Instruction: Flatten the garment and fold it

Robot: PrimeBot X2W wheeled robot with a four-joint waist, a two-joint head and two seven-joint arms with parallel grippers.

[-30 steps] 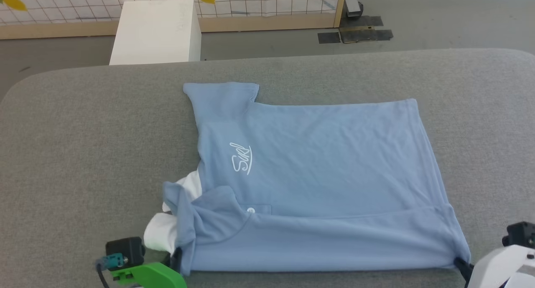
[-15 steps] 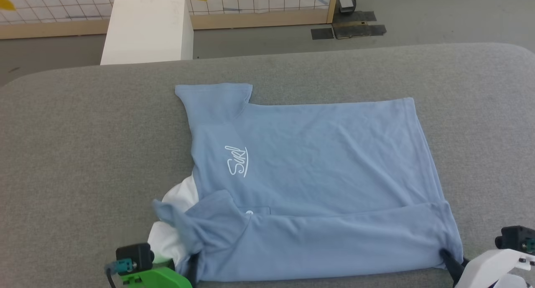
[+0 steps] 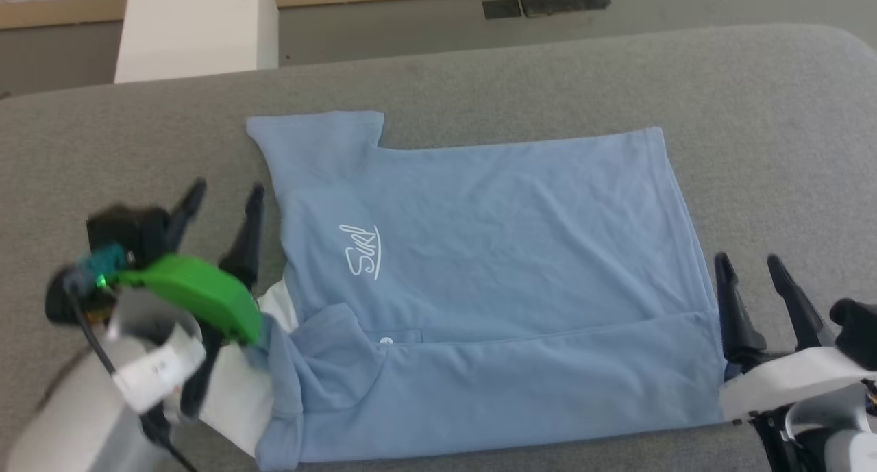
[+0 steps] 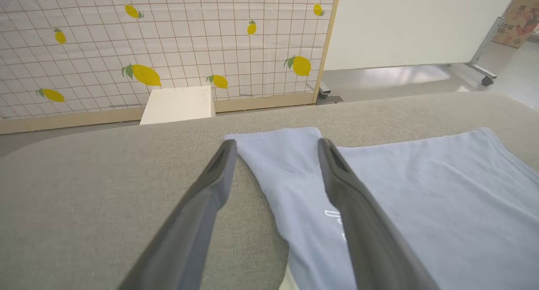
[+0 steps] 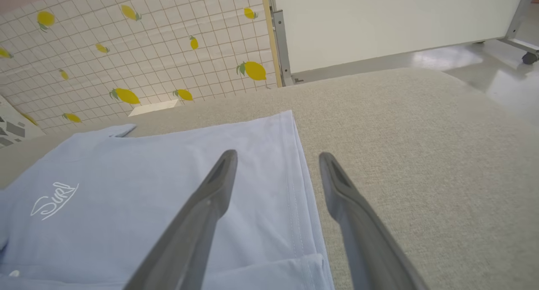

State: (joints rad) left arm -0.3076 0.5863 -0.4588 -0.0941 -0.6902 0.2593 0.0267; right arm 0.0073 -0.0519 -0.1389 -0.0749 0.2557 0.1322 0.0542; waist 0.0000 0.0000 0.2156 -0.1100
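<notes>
The left gripper (image 3: 227, 188) hangs released, its two dark fingers spread wide and holding nothing, raised above the grey cushion (image 3: 137, 150) just off the neck end of the blue shirt (image 3: 493, 253). Seen from its own wrist, the far sleeve (image 4: 278, 155) lies ahead between the fingers, and the shirt's shoulder runs under the right finger. The right gripper (image 3: 747, 259) is likewise let go and empty. It sits at the hem end, with its left finger over the hem and its right finger over bare cushion. Half a second ago both grippers sat low at the near corners, fingers pinched on the cloth; now they have dropped it and come forward along the shirt's two ends. Some of the shift in the head view is the camera tipping down, not the shirt moving. Between the grippers the shirt lies flat, chest logo (image 3: 362, 251) up. Its near edge is laid back over the body as a long folded strip (image 3: 514, 376) reaching just past the button (image 3: 386, 341). That reads as the first lengthwise fold being done and holding on its own. Close behind the left gripper the collar (image 3: 301, 362) is bunched, with white lining showing, and may want smoothing. The far sleeve is not yet tucked in, so the far side looks like the next fold.
</notes>
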